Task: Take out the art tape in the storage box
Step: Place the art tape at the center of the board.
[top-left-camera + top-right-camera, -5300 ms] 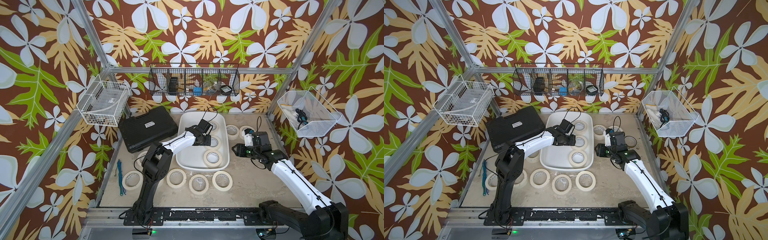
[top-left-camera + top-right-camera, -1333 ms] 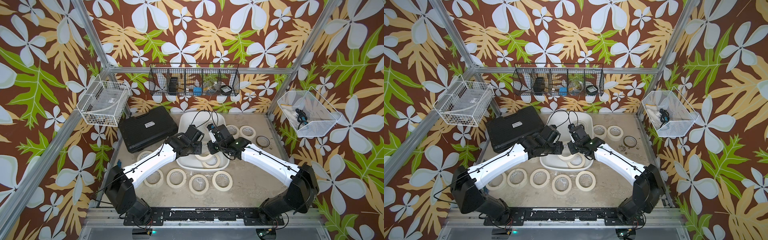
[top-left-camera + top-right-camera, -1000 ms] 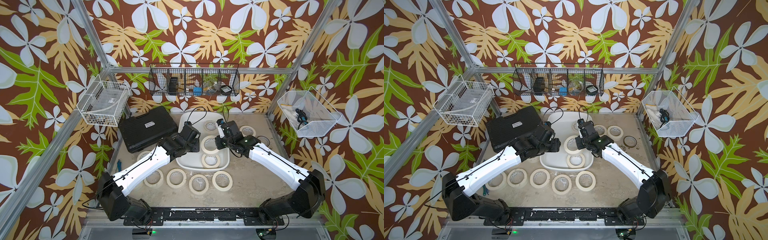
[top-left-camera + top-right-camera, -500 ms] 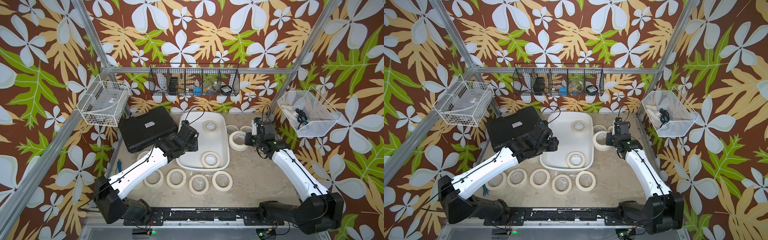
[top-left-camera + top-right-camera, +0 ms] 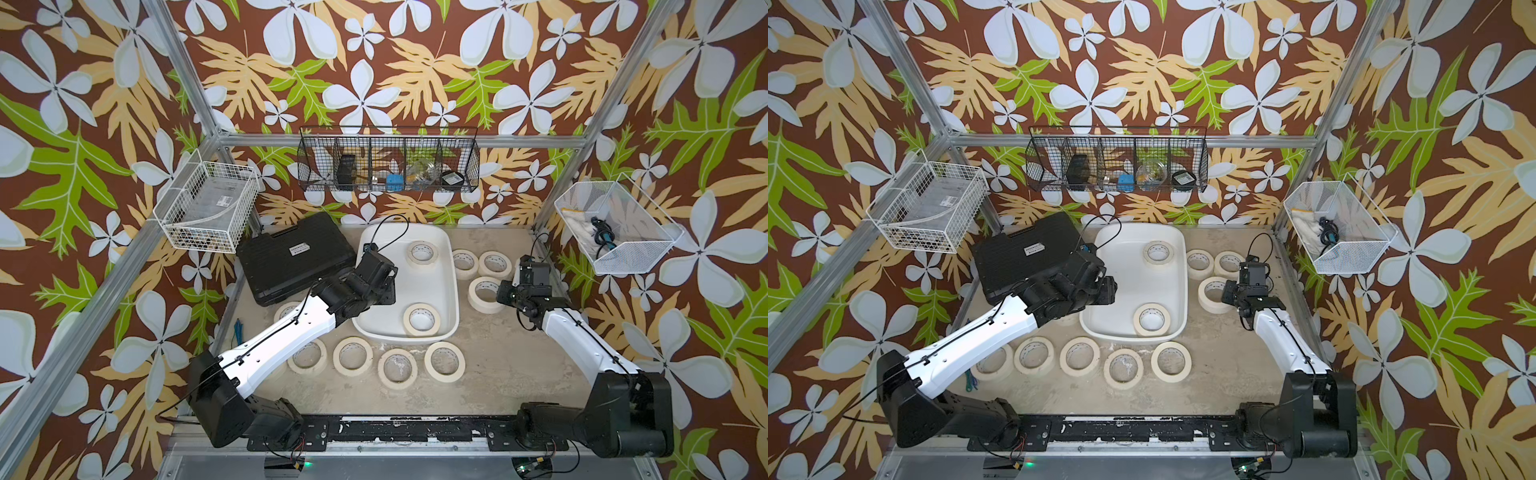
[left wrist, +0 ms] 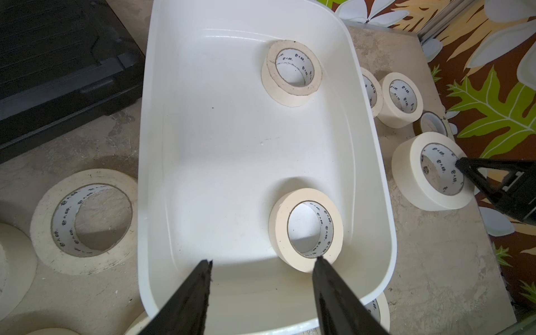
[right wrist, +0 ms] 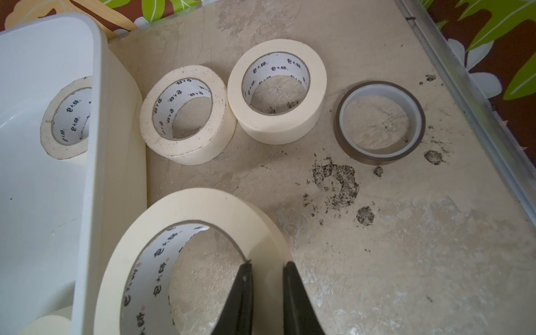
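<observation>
Top view: two art tape rolls (image 5: 422, 252) lie in the storage box (image 5: 415, 286). Left wrist view: left gripper (image 6: 264, 261), half-spread and empty, faces the nearer roll (image 6: 306, 232). Right wrist view: right gripper (image 7: 266, 264) pinches the wall of the held roll (image 7: 188, 208) (outside the box); lower it flat before releasing.

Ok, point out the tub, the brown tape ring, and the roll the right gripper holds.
Tub (image 5: 424, 286): a top view, bare floor.
Brown ring (image 7: 377, 158): right wrist view, its outer wall.
Held roll (image 7: 203, 205): right wrist view, flat top face.
</observation>
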Controlling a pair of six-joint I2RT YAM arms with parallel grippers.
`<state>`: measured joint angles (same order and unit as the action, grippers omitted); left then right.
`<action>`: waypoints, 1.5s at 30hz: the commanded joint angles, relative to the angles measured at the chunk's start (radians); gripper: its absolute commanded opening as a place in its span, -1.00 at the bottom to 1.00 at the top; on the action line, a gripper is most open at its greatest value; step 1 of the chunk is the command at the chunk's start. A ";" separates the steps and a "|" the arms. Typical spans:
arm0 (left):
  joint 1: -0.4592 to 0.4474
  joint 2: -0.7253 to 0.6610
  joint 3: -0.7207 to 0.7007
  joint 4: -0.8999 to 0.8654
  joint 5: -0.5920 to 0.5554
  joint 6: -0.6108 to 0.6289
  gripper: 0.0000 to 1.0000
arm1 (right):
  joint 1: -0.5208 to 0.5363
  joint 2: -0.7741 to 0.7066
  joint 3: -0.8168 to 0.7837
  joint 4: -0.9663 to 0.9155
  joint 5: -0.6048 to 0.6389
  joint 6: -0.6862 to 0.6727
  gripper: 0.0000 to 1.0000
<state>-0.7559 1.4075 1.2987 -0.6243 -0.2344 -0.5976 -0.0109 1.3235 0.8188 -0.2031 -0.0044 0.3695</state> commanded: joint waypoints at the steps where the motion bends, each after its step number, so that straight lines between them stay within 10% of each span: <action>1: 0.002 0.001 -0.004 0.009 0.003 -0.001 0.20 | 0.001 0.042 -0.010 0.145 -0.024 0.035 -1.00; 27: 0.001 0.042 0.011 0.002 0.004 0.007 0.20 | 0.045 0.352 0.059 0.319 -0.064 0.074 -1.00; 45: 0.002 0.097 0.009 0.032 0.026 0.000 0.20 | 0.048 0.287 0.068 0.208 -0.050 0.060 -0.24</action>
<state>-0.7555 1.4960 1.3052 -0.6212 -0.2184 -0.6003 0.0372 1.6356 0.8795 0.0410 -0.0700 0.4400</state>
